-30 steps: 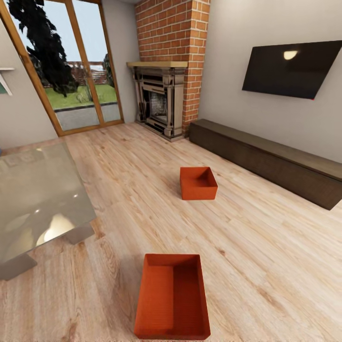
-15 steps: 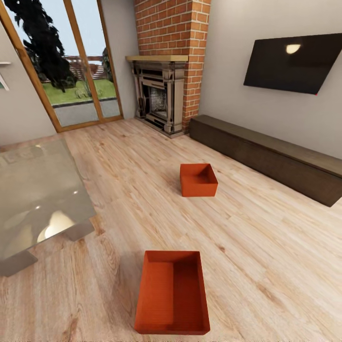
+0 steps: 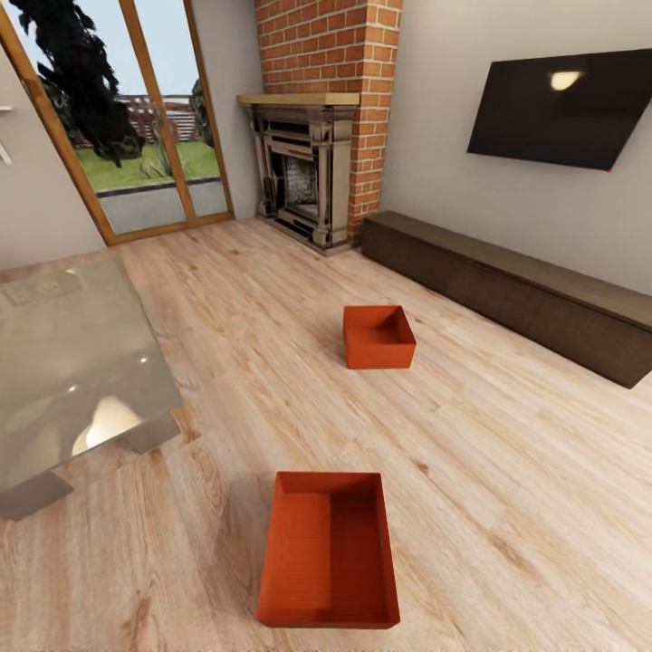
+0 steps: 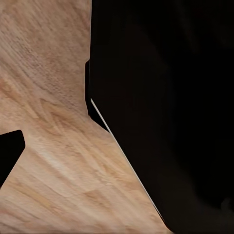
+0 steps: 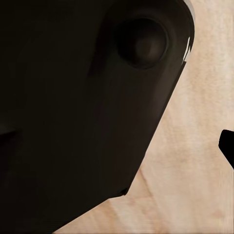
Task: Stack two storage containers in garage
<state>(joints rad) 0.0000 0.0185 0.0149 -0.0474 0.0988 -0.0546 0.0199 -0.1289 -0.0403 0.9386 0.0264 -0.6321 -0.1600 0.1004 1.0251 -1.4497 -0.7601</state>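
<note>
Two storage containers, near (image 3: 328,551) and far (image 3: 378,336), are being seen open-side-up on the plank floor (image 3: 507,453), long axes pointing toward the fireplace (image 3: 303,177); end effector states cannot be told.

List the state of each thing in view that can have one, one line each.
Near storage container: upright, lidless, empty, on the wood plank floor.
Far storage container: upright, lidless, empty, on the same floor, apart from the near one.
TV: screen dark.
Fireplace: unlit.
Glass doors: closed.
</note>
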